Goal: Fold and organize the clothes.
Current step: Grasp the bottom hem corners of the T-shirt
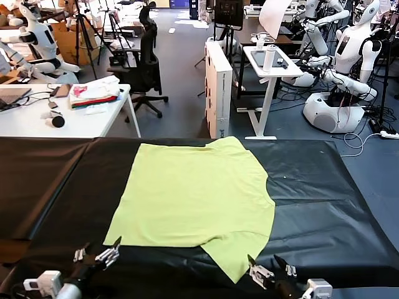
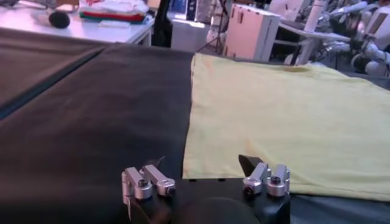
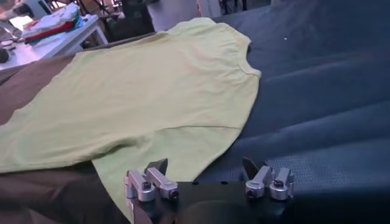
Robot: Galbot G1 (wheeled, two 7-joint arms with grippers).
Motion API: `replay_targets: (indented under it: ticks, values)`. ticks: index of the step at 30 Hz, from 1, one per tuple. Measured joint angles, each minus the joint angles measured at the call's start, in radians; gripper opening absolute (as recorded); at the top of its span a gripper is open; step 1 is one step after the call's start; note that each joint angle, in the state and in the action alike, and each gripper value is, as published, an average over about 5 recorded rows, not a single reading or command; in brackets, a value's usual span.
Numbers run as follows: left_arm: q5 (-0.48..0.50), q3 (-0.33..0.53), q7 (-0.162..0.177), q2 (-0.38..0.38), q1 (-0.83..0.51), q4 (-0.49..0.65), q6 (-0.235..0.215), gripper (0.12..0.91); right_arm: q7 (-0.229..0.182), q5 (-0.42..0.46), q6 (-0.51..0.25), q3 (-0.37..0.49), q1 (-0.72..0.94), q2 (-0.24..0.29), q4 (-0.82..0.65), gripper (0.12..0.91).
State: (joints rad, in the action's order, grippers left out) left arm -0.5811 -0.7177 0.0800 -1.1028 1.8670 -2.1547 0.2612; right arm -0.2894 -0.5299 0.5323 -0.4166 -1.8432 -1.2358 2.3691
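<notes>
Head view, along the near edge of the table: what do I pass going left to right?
Left gripper, jaws open → T-shirt's near left corner → its near sleeve tip → right gripper, jaws open.

I found no text, label, brand, number or sign that I could read in any view. The lime T-shirt [image 1: 198,198] lay with a plain side up on the black table cover [image 1: 324,187]; no print or tag showed on it. The white box [image 1: 219,87] beyond the table had small dark marks low on its side, too small to make out. The folded pile [image 1: 93,93] on the white desk showed a pink patch, no legible lettering. My own left gripper [image 2: 204,173] and right gripper [image 3: 207,173] carried no markings I could see.
</notes>
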Motion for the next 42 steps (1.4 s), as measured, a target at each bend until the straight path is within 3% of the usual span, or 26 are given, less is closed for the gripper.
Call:
replay_targets:
  ticks: [6,11,15,20,26,29,36,42]
  values:
    - [0.004,0.007,0.001,-0.008,0.000,0.006,-0.003,0.907,-0.001,0.003,0.001,0.013,0.002,-0.002,-0.011,0.904]
    - [0.005,0.013,0.000,-0.013,-0.002,0.010,-0.005,0.881,0.002,0.009,0.001,0.020,0.001,-0.003,-0.018,0.810]
    - [0.006,0.020,0.000,-0.018,-0.003,0.017,-0.008,0.736,0.002,0.009,0.001,0.023,0.002,-0.002,-0.019,0.726]
    - [0.007,0.025,0.000,-0.023,-0.004,0.022,-0.012,0.623,0.002,0.009,0.002,0.025,0.005,-0.002,-0.024,0.589]
    - [0.007,0.027,0.000,-0.026,-0.003,0.024,-0.012,0.313,0.002,0.008,0.001,0.024,0.002,-0.002,-0.025,0.237]
    - [0.007,0.027,0.000,-0.026,-0.002,0.024,-0.012,0.212,-0.001,0.007,0.000,0.024,0.000,-0.003,-0.025,0.141]
    - [0.011,0.029,0.003,-0.028,-0.001,0.024,-0.011,0.149,-0.025,-0.005,0.003,0.002,-0.037,0.008,0.012,0.138]
    - [0.014,0.026,0.006,-0.035,0.020,0.009,-0.015,0.148,-0.054,-0.010,0.005,-0.035,-0.131,0.026,0.078,0.138]
